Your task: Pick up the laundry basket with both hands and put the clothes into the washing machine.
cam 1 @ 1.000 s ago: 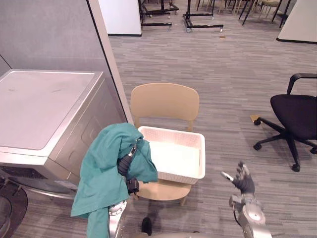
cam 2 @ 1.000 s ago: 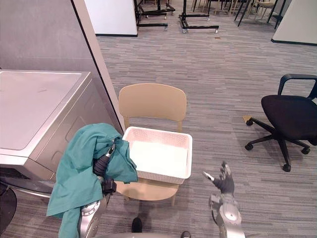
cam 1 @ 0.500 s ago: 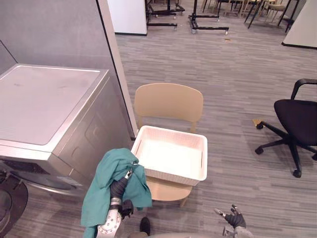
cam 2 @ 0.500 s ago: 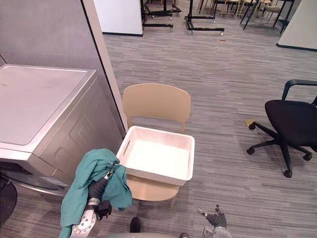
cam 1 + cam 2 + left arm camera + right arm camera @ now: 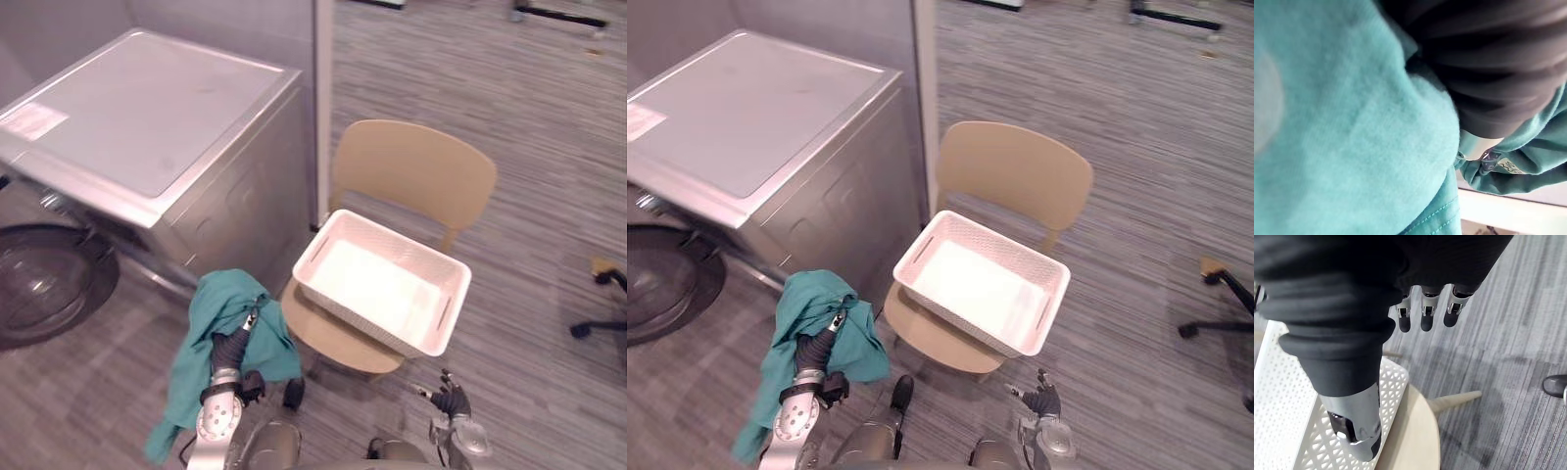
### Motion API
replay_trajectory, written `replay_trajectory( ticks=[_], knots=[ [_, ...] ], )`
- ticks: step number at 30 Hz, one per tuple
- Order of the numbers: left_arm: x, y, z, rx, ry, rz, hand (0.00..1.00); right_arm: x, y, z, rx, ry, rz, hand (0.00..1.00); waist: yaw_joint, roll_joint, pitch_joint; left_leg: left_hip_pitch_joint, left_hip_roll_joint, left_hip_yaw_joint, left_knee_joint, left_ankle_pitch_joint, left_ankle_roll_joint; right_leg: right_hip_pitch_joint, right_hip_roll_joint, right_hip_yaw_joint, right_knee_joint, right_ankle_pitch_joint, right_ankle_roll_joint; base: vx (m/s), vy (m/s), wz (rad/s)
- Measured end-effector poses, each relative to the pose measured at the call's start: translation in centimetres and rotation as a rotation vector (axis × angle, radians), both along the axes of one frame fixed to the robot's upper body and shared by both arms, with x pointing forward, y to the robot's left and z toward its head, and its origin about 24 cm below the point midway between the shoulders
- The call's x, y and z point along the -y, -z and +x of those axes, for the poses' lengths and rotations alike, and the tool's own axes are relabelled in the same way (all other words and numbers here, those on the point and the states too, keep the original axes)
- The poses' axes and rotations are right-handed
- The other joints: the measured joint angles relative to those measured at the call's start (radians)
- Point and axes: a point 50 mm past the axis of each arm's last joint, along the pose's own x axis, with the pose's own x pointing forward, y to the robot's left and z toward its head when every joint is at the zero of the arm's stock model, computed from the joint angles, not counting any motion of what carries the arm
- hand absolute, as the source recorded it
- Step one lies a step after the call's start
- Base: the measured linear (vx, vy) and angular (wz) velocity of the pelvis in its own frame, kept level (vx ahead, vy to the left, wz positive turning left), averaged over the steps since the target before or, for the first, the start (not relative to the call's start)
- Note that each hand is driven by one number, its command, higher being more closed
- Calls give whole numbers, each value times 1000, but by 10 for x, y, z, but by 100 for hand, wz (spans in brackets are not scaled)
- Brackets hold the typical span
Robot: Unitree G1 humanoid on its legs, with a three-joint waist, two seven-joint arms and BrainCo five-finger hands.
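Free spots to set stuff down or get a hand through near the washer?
Washer top is bare. The white basket on the chair holds nothing. Open floor lies right of the chair, around the right hand. Tight: the gap between washer and chair, where the teal garment drapes the left hand.

Empty white basket [image 5: 377,289] sits on a chair [image 5: 411,171] (tan); teal garment [image 5: 211,318] drapes the left hand [image 5: 233,345] near the washing machine [image 5: 147,108].

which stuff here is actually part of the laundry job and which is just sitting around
Part of the job:
- teal garment, draped over the left hand
- white laundry basket, empty
- washing machine, door open
- right hand, open and free

Just there:
- beige chair under the basket
- black office chair, base at the edge
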Motion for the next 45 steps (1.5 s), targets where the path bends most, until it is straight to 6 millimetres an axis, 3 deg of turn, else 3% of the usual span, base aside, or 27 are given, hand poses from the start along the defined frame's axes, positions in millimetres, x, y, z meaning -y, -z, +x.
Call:
replay_trajectory(
  ticks=[1, 2, 3, 5, 6, 8, 9, 11, 13, 18, 20, 22, 23, 24, 27, 29, 30, 31, 33, 35, 37, 38, 39, 40, 41, 42, 45],
  knots=[
    [5, -1, 1, 3, 16, -4, 100, 1, 0, 2, 1, 3, -7, 0, -1, 7, 2, -11, 21, 27, -32, -45, 61, -3, 11, -46, 0, 6, -22, -89, -165, 115],
    [6, -2, 2, 8, 27, -1, 100, 0, 0, 4, 0, 6, -5, 0, -7, -10, 8, -29, 22, 99, -35, -115, 142, 5, 3, -68, -47, 41, -46, -113, -186, 157],
    [10, -7, 9, 37, 50, -1, 100, 0, -2, 8, 15, 26, -5, 0, -11, -22, 16, -100, 29, 265, 115, -126, 137, 14, -16, -144, -85, 56, -59, -79, -125, 135],
    [14, -9, 11, 48, 67, -5, 100, 2, -2, 6, 11, 36, -10, 0, -22, -21, 15, -117, 45, 359, 269, -129, 141, 23, -26, -193, -79, 57, -61, -51, -90, 98],
    [16, -9, 11, 46, 77, -6, 100, 4, -2, 4, 8, 36, -15, 0, -30, -27, 18, -92, 49, 413, 367, -173, 133, 45, -29, -229, -77, 56, -63, -17, -58, 97],
    [18, -11, 14, 60, 98, -7, 100, 4, -2, 5, 9, 38, -15, 0, -59, -7, 13, -50, 41, 448, 337, -172, 93, 75, -28, -286, -84, 55, -62, -12, -32, 100],
    [18, -13, 18, 76, 108, -2, 100, 6, 0, 0, 2, 87, 0, 0, -59, -11, 10, 35, 12, 430, 166, -124, 61, 119, -18, -309, -146, 63, -51, -42, -3, 72],
    [14, -8, 18, 54, 115, 22, 100, 2, 2, -1, -1, 89, 14, 0, -62, -7, 6, 103, -9, 408, 10, -36, 56, 141, -8, -324, -187, 80, -45, -96, 2, 41],
    [13, -1, 15, 22, 131, 41, 100, -1, 4, -3, -13, 90, 24, 0, -70, 9, -4, 130, -9, 388, -60, 0, 55, 146, 4, -337, -196, 90, -45, -105, -5, 21],
    [11, 8, 7, -24, 129, 49, 100, -7, 5, 2, -15, 75, 38, 0, -79, 15, -4, 160, -7, 385, -72, 6, 56, 162, 7, -324, -200, 96, -45, -132, 13, -2],
    [10, 11, 4, -39, 127, 47, 100, -9, 4, 5, -8, 64, 36, 0, -80, 33, 0, 146, -9, 382, -64, 1, 52, 154, 6, -332, -201, 97, -42, -125, 45, 5],
    [11, 10, 6, -33, 126, 45, 100, -8, 7, 0, -32, 55, 29, 0, -82, 39, 1, 76, -8, 386, 1, -33, 62, 134, 3, -363, -196, 97, -36, -62, 64, 47],
    [9, 9, 7, -27, 119, 45, 100, -8, 10, -4, -57, 52, 28, 0, -81, 51, 7, 19, 5, 441, 73, -94, 75, 128, -2, -402, -196, 107, -33, -6, 64, 89],
    [6, 9, 7, -28, 96, 40, 100, -9, 14, -10, -84, 53, 32, 0, -82, 37, 17, -15, 31, 526, 129, -150, 90, 134, -19, -444, -193, 117, -31, 18, 73, 93],
    [5, 9, 9, -27, 69, 28, 100, -12, 18, -18, -117, 36, 30, 0, -81, 15, 32, -36, 100, 662, 248, -193, 150, 159, -84, -528, -155, 114, -26, 115, 116, 98],
    [5, 9, 9, -25, 46, 12, 100, -9, 16, -15, -106, 35, 22, 0, -85, 15, 32, -11, 145, 676, 199, -168, 126, 183, -121, -549, -143, 116, 10, 84, 62, 54],
    [6, 8, 10, -23, 45, 6, 100, -8, 15, -14, -99, 34, 20, 0, -90, 16, 31, -4, 147, 682, 182, -122, 94, 194, -131, -558, -144, 116, 30, 103, 64, 56],
    [8, 8, 12, -24, 48, 2, 100, -8, 14, -11, -92, 32, 20, 0, -101, 11, 29, 10, 108, 683, 172, -91, 83, 207, -161, -561, -152, 126, 54, 196, 166, 58],
    [8, 6, 16, -15, 53, 6, 100, -21, 15, -9, -85, 26, 53, 0, -106, -23, 35, -15, 74, 669, 221, -129, 112, 228, -181, -556, -198, 157, 83, 227, 229, 44],
    [7, 8, 16, -27, 62, 16, 100, -27, 15, -9, -80, 27, 72, 0, -106, -31, 42, -43, 75, 655, 367, -238, 123, 280, -193, -553, -231, 191, 121, 170, 239, 12],
    [14, 13, 14, -48, 91, 9, 100, -19, 15, -11, -86, 33, 51, 0, -108, -9, 45, -37, 64, 643, 451, -350, 117, 293, -235, -545, -143, 190, 119, 113, 269, 2],
    [21, 15, 13, -59, 122, 8, 100, -12, 14, -12, -90, 38, 37, 0, -111, 3, 44, -13, 33, 644, 452, -384, 115, 254, -314, -522, 14, 178, 49, 113, 357, 23],
    [29, 17, 12, -65, 162, 10, 100, -9, 14, -13, -97, 37, 27, 0, -116, 7, 44, 14, -4, 643, 428, -395, 128, 178, -390, -476, 194, 186, -144, 116, 370, 30],
    [30, 16, 13, -60, 171, 13, 100, -9, 14, -14, -104, 35, 27, 0, -115, 7, 44, 28, -23, 641, 412, -398, 133, 127, -410, -424, 277, 190, -228, 148, 341, 29],
    [29, 16, 13, -60, 175, 18, 100, -11, 15, -14, -107, 28, 31, 0, -118, 6, 45, 47, -46, 630, 381, -398, 133, 54, -395, -325, 378, 170, -230, 163, 300, 31],
    [30, 16, 13, -61, 184, 24, 100, -16, 13, -10, -90, 15, 47, 0, -127, 5, 49, 75, -73, 601, 332, -396, 132, -24, -317, -206, 459, 127, -168, 214, 320, 41],
    [26, 21, 11, -84, 199, 50, 100, -21, 8, -2, -47, -16, 53, 0, -145, 17, 62, 167, -124, 546, 227, -384, 119, -139, -137, -157, 459, 29, -104, 244, 203, 51]
  ],
)
